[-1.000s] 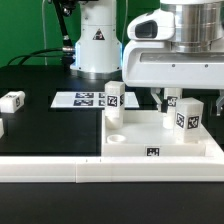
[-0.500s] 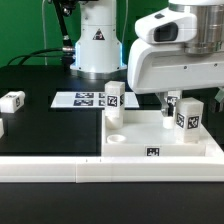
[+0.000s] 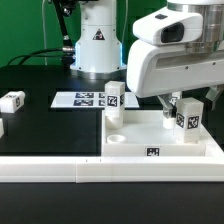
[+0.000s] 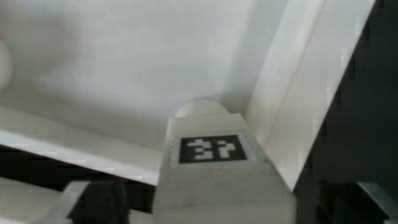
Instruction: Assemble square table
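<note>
The square table top [image 3: 160, 140] is a white rimmed slab lying flat at the exterior view's right, with a tag on its front side. One white tagged leg [image 3: 115, 98] stands upright at its far left corner. A second leg [image 3: 186, 118] [image 4: 217, 150] stands near the front right corner. My gripper [image 3: 187, 100] [image 4: 222, 200] hangs straight over this leg. Its dark fingers [image 4: 98, 200] flank the leg, and a gap still shows on at least one side. The leg still rests on the slab.
A loose leg [image 3: 12, 100] lies on the black table at the exterior view's left, another [image 3: 1, 128] at the frame edge. The marker board [image 3: 78, 100] lies behind them. The long white border rail [image 3: 60, 170] runs along the front. The robot base [image 3: 95, 45] stands at the back.
My gripper has turned a little over the right-hand leg, and its fingers are still mostly open. The legs and slab have not moved.
</note>
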Controlling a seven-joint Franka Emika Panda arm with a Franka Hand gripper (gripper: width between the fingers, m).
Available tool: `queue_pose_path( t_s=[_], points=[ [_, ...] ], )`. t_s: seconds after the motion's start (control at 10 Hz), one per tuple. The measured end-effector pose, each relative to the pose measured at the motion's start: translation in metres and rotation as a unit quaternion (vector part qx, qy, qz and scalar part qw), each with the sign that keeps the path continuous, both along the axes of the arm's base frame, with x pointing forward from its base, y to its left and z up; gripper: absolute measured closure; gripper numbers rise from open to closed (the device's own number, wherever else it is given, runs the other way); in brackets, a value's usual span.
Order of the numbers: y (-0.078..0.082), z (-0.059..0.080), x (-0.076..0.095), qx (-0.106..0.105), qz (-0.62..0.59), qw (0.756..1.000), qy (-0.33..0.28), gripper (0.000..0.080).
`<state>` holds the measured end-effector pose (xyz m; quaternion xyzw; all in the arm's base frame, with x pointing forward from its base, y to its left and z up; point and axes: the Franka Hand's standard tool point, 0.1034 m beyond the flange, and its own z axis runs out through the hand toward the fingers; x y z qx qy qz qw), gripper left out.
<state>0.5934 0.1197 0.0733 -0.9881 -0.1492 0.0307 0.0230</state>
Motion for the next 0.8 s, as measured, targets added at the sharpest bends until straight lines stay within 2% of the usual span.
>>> queue_pose_path(
  t_s=[0.1, 0.2, 0.3, 0.4, 0.8],
  points=[
    [-0.0003, 0.0000, 0.0001, 0.000, 0.000, 1.000, 0.000, 0.0399],
    [-0.0004, 0.0000, 0.0001, 0.000, -0.004, 1.000, 0.000, 0.0399],
    [-0.0005, 0.0000, 0.0001, -0.001, -0.013, 1.000, 0.000, 0.0509],
    [-0.0005, 0.0000, 0.0001, -0.001, -0.014, 1.000, 0.000, 0.0509],
    [0.0004, 0.0000, -0.0001, -0.009, -0.150, 0.989, 0.006, 0.0509]
  ],
)
